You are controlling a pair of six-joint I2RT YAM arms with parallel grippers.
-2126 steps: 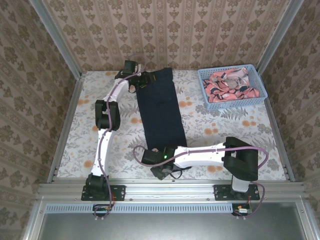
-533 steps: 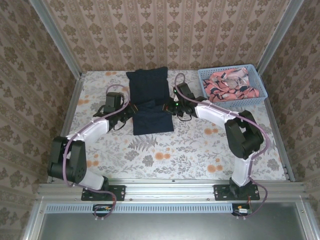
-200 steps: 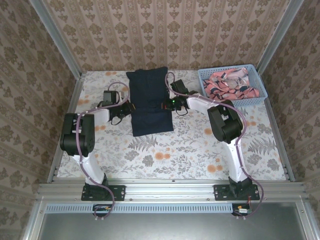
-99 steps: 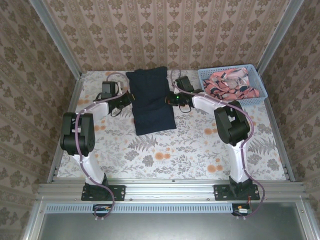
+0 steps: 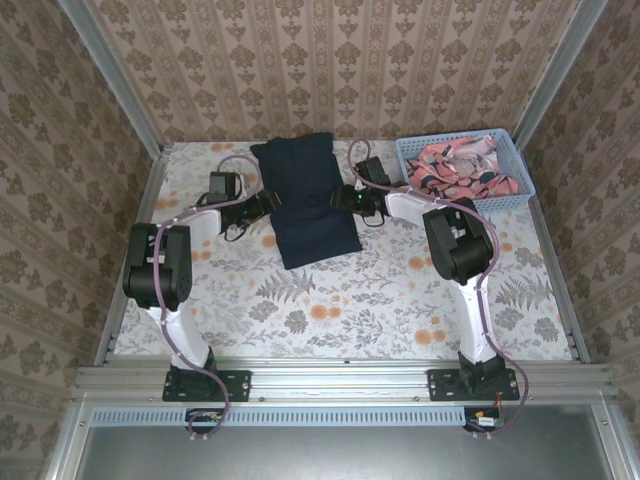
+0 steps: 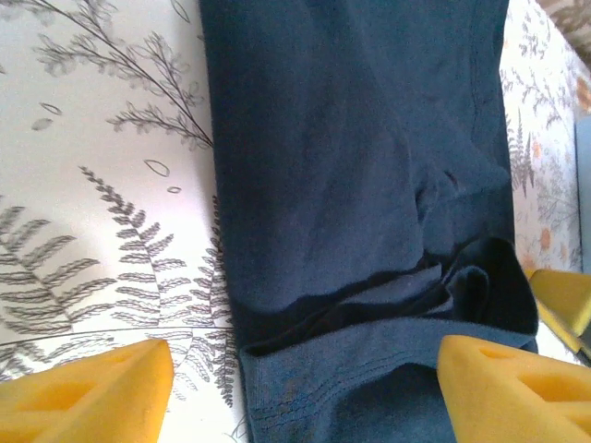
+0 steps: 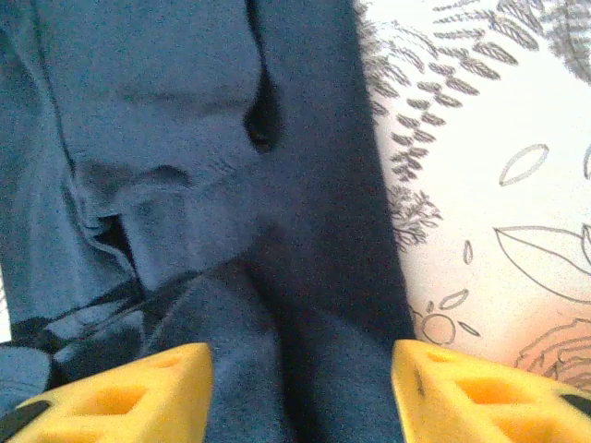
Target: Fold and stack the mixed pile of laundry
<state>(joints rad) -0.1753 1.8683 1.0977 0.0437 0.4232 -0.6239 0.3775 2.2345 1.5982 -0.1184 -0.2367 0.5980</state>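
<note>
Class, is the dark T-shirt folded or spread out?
Folded: the T-shirt forms a narrow rectangle, with layers overlapping in the left wrist view.

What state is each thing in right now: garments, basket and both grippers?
navy T-shirt: folded over on itself, lying on the table.
pink patterned garment: crumpled, unfolded, in the light blue basket.
light blue basket: upright, holding that garment.
left gripper: open, at the T-shirt's left edge.
right gripper: open, at the T-shirt's right edge.
</note>
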